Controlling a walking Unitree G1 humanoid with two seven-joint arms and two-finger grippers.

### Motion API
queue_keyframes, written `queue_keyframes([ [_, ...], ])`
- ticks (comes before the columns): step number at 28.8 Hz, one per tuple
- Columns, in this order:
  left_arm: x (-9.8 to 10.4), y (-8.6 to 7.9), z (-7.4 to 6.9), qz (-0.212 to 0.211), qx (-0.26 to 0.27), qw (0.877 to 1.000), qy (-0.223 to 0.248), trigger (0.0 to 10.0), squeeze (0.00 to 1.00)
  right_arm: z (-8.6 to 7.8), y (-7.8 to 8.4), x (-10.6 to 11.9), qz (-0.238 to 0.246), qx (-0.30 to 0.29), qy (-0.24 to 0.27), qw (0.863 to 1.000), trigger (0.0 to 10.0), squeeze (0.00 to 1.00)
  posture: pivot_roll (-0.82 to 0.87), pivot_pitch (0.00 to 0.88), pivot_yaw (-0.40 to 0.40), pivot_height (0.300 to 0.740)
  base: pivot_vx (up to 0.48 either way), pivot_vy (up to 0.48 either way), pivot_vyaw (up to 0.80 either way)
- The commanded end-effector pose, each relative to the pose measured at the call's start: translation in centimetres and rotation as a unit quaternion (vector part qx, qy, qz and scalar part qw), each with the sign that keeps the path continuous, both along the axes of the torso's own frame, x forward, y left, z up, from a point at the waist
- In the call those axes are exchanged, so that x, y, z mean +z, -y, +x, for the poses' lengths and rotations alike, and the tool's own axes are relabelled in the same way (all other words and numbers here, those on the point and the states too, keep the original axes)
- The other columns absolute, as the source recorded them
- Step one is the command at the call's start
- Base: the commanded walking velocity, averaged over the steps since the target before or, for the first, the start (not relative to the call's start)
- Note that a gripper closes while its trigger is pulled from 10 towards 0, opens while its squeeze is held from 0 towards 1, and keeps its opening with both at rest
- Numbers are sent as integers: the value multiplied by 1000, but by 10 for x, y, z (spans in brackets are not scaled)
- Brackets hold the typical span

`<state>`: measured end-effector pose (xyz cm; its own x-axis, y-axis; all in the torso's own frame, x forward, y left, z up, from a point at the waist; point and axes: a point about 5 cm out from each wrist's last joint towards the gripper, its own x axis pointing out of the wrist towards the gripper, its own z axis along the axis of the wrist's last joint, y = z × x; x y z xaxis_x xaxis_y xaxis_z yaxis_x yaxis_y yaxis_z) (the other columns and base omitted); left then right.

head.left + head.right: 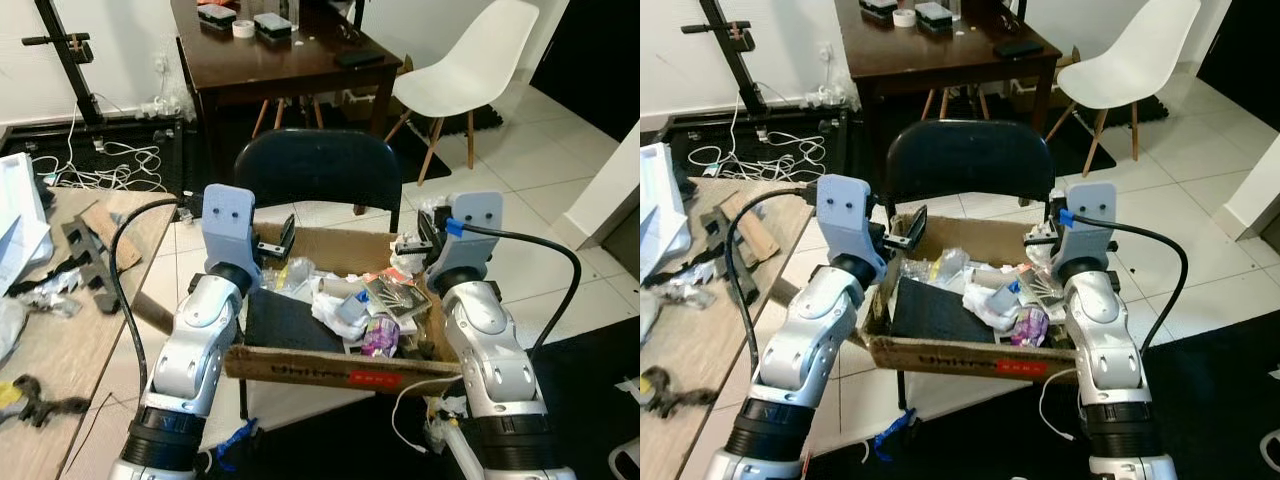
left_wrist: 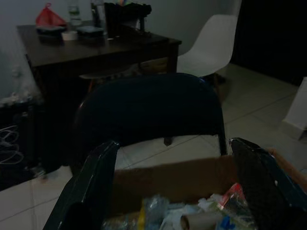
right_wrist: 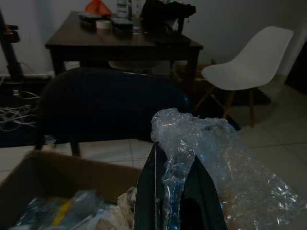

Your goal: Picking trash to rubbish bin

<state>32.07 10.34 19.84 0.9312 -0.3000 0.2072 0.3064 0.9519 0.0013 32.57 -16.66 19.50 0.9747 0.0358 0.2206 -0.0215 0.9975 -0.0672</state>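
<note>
Both claws are over the cardboard box (image 1: pixel 330 365) on the chair: my right gripper (image 3: pixel 180 191) is pinched on crinkly clear plastic wrap (image 3: pixel 216 158) bc it's trash to drop in, left gripper (image 2: pixel 172 182) spread wide, holding nothing.

Crinkled clear plastic wrap (image 3: pixel 211 158) — matt cardboard box (image 1: pixel 330 365)

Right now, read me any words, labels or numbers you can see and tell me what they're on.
Cardboard box, front flap: dark lettering, probably "Unitree", too blurred to be sure.
Same flap: red label, print too small to read.
Printed packet among the trash in the box: text unreadable.
Right gripper is shut on clear plastic wrap, which bears no text.
</note>
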Motion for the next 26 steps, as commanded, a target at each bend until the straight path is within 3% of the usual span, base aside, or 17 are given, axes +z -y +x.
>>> queue_keyframes([
  [1,-2,1,-3,-5,-4,1000,0,10000,0,-1,0,-5,5,2,-5,1000,10000,0,-29,111,-15,740,446,0,0],
  [5,-3,0,-3,-5,-3,1000,-1,10000,0,-1,-1,-5,5,3,-6,1000,10000,0,-29,111,-15,740,400,0,0],
  [20,-4,-1,-5,-5,-4,1000,2,10000,0,-2,-4,-13,9,13,-14,1000,10000,0,-21,115,-10,740,0,0,0],
  [25,-4,-1,-4,-1,-2,1000,3,10000,0,-2,4,-37,40,20,-58,997,10000,0,-20,120,-6,740,0,0,0],
  [26,-4,-1,-4,-1,0,1000,3,10000,0,-2,7,-40,43,13,-62,997,10000,1000,-19,125,-5,740,0,0,0],
])
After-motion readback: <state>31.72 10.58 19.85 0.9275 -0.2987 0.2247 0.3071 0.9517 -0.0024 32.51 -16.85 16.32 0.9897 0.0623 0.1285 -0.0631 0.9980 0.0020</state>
